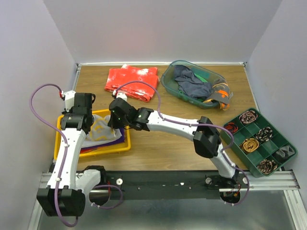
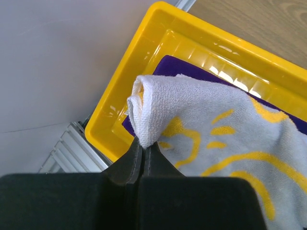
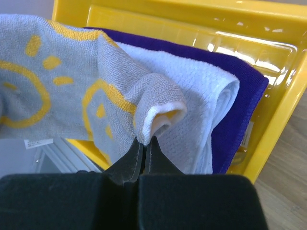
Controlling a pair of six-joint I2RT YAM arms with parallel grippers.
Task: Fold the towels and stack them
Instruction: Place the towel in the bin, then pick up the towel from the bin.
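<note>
Holding grey-and-yellow towel (image 2: 230, 134) corners in clamped jaws of left gripper (image 2: 143, 146) and right gripper (image 3: 144, 141), edge spanning left-right over yellow tray (image 2: 127, 76), centre-left.

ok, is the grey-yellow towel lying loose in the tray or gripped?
Gripped. Left gripper and right gripper each pinch a corner of the grey-yellow towel, above the tray and purple towel.

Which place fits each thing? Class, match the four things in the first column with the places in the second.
Things:
1. grey-and-yellow towel
2. purple towel
3. red cloth
4. dark navy towel

Places:
A. in the green bin
B. on the table, far side
C. pinched by the left tool and the right tool
D. lying in the yellow tray

Pairs: 1-C, 2-D, 3-B, 4-A
</note>
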